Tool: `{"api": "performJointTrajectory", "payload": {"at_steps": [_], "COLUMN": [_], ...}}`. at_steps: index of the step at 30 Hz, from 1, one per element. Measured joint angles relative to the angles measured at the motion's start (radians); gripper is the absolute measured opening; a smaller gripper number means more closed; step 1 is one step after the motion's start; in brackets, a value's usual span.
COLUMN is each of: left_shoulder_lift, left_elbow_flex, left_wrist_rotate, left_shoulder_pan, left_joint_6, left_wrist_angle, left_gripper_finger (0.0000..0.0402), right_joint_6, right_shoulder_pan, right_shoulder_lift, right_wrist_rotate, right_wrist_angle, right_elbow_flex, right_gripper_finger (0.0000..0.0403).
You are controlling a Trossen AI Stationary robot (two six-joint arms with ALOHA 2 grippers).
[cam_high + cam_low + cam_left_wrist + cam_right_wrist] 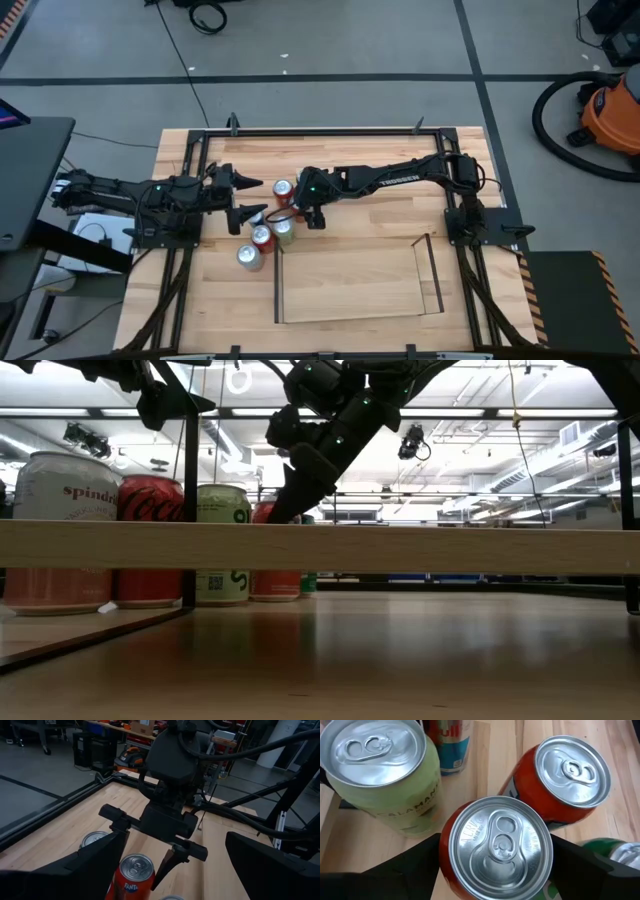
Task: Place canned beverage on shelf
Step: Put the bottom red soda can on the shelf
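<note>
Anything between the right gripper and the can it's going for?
Nothing visible. The right gripper straddles the orange can, with no object between them. A red can and a pale green can stand close beside it, so clearance is tight.

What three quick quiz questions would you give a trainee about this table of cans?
1. Fill in: the left gripper, beside the cans, is ____ (open or shut).
2. Which gripper is placed around the red can? A: left. B: right.
3. True or false: a can already stands on the shelf.

Key:
1. open
2. B, the right gripper
3. false
</note>
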Motion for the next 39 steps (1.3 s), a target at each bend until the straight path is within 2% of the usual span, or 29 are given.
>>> {"api": "performJointTrajectory", "payload": {"at_steps": [5, 10, 16, 21, 30, 39], "left_shoulder_lift": [0.0, 0.0, 0.0, 0.0, -0.001, 0.0], "left_elbow_flex": [0.0, 0.0, -0.001, -0.001, -0.001, -0.001], "left_wrist_rotate": [-0.001, -0.047, -0.054, -0.055, -0.055, -0.054], "left_shoulder_pan": [0.0, 0.0, 0.0, 0.0, 0.0, 0.0], "left_joint_6": [0.008, 0.128, 0.267, 0.326, 0.411, 0.411], "left_wrist_angle": [0.002, 0.068, 0.145, 0.204, 0.279, 0.287], "left_gripper_finger": [0.0368, 0.0368, 0.0368, 0.0368, 0.0368, 0.0368], "right_joint_6": [0.04, 0.121, 0.234, 0.333, 0.591, 0.978], "right_shoulder_pan": [0.0, 0.0, 0.0, 0.024, 0.155, 0.338], "right_shoulder_lift": [-0.012, -0.029, -0.074, -0.121, -0.215, -0.257], "right_wrist_rotate": [0.026, 0.032, 0.057, 0.162, 0.337, 0.467], "right_wrist_angle": [-0.013, -0.035, -0.056, -0.132, -0.322, -0.541], "right_elbow_flex": [0.0, 0.0, -0.001, 0.0, 0.0, 0.0], "right_gripper_finger": [0.033, 0.0329, 0.0328, 0.0328, 0.0328, 0.0328]}}
